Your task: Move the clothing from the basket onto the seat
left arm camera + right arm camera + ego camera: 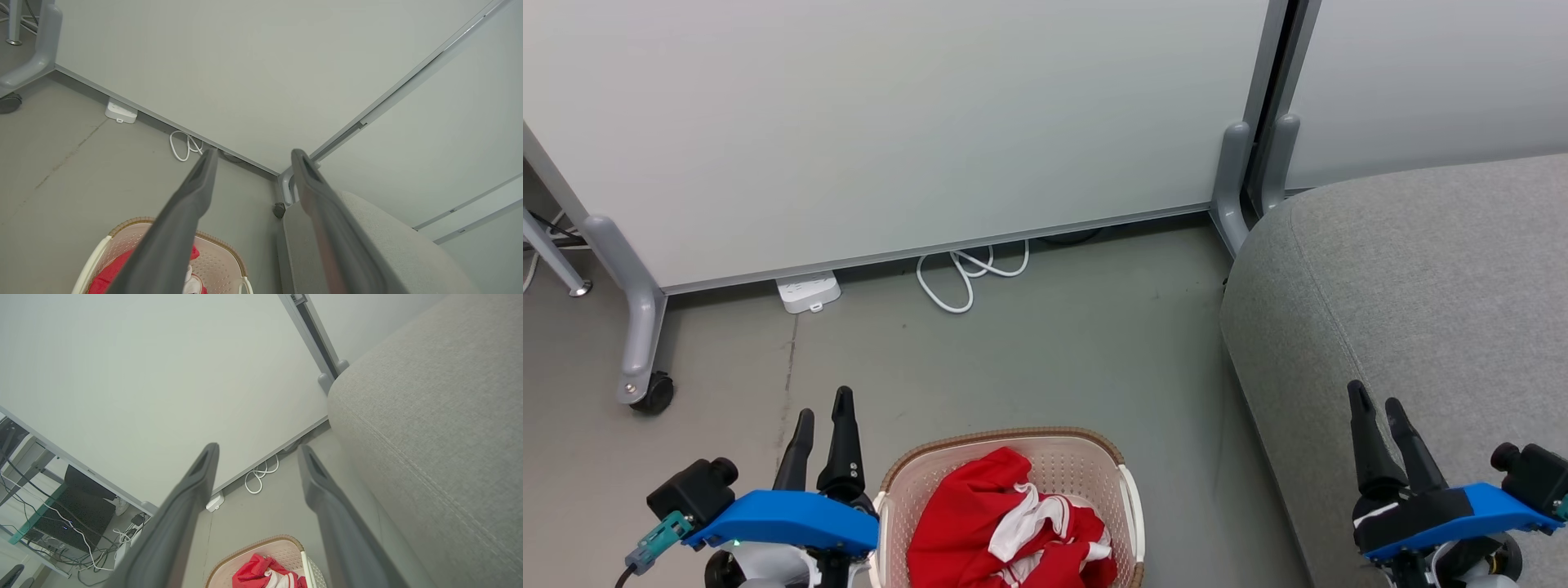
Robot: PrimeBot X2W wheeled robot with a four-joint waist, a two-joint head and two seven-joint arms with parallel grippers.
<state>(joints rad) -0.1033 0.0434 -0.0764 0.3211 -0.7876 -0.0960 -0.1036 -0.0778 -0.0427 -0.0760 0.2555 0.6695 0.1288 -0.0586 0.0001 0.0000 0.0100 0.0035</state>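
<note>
Left jaws: the fingers stand apart with nothing between them, just beside the basket's left rim and pointing away from you across the floor. Right jaws: the fingers are likewise parted and empty, and hang over the near part of the seat. Both pairs look to be in a ready pose. One flanks the source and the other the goal, so you can judge that no grasp has begun.

The clothing lies crumpled inside the basket, red with white panels showing, heaped against the near and left side. None of it is on the seat. The basket stands on the floor between the two arms, near the seat's rounded flank but apart from it, with a strip of bare floor between.

Surroundings: a pale partition closes the far side. At its foot lie a white power strip and a looped cable, and a caster stands at the far left. All are well apart from the basket.

What stands in the way, as a judgement: you must pass the jaws over the basket's brown rim and down between its walls to reach the fabric. The seat's top sits higher than the basket, so the load needs lifting clear of the rim and over the seat's edge. Loose folds may trail or catch there.
</note>
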